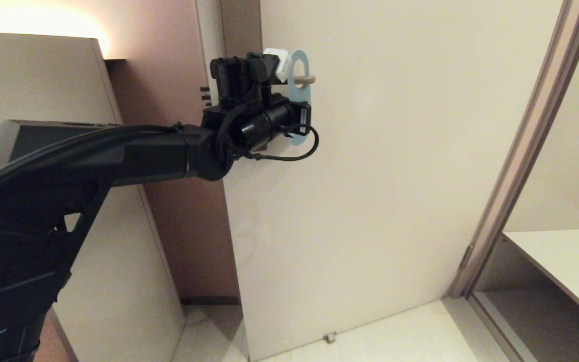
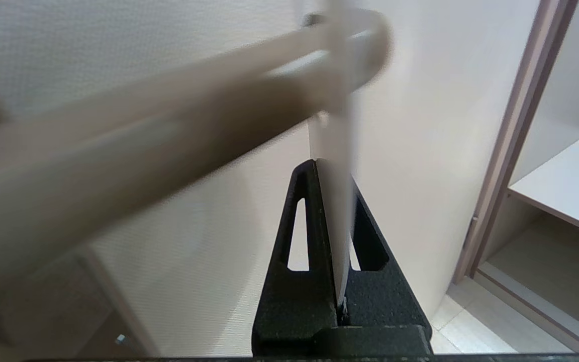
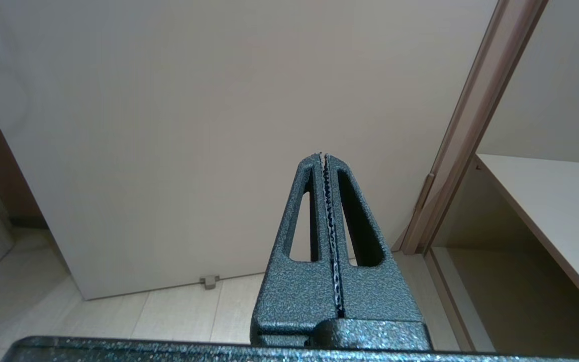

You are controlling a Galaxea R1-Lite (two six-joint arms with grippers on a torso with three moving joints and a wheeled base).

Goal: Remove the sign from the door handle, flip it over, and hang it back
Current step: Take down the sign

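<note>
The teal-blue door sign [image 1: 299,63] hangs with its oval hole around the door handle [image 1: 305,79], at about twelve o'clock in the head view. The left gripper [image 2: 337,166] pinches the sign's side edge. Risk: pulling sideways could snag the hole on the lever, or slip the thin card. The right gripper [image 3: 325,156], parked, is clenched empty.

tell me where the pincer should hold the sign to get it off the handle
Probably the solid lower part of the sign, below its oval hole, pinched edge-on across its thin flat faces. The door handle passes through the hole, so the top loop must stay free to slide along the lever toward its free end. The left pincer is shut on the sign this way, coming from the side.
</note>
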